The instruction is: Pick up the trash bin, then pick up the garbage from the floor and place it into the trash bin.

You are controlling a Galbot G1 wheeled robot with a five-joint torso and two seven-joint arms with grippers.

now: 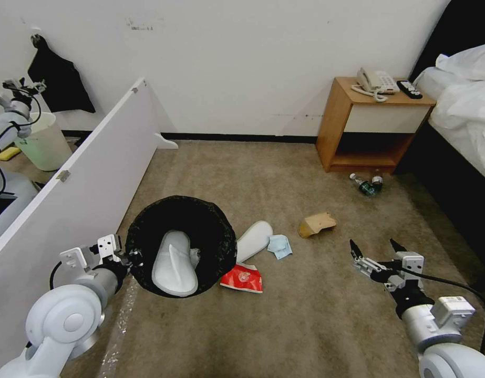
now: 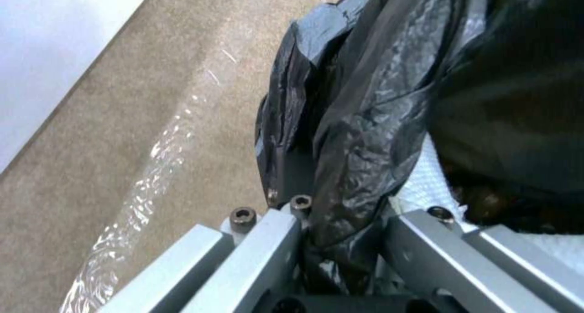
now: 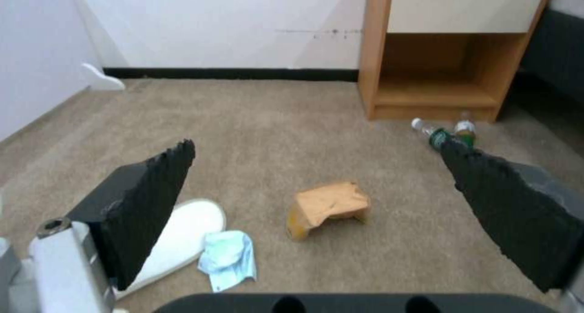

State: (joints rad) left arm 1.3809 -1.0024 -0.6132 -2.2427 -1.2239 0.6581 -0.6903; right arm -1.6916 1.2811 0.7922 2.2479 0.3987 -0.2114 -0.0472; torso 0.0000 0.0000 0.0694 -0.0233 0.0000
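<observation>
The right gripper (image 1: 378, 248) hung wide open above the carpet. At its ten o'clock lay the cardboard piece (image 1: 317, 223); best to descend straight and straddle its raised fold. At nine o'clock, the left gripper (image 1: 127, 256) pinched the trash bin (image 1: 210, 220) rim, one slipper (image 1: 174, 263) inside.

A slipper (image 1: 174, 264) lies in the trash bin (image 1: 221, 231) at lower left. Right of the bin lie a second slipper (image 1: 254, 239), a cloth (image 1: 280, 246) and a packet (image 1: 243, 278); the cardboard (image 1: 317, 224) lies farther right, and what seem to be bottles (image 1: 367, 186) before the nightstand (image 1: 337, 121), upper right.
</observation>
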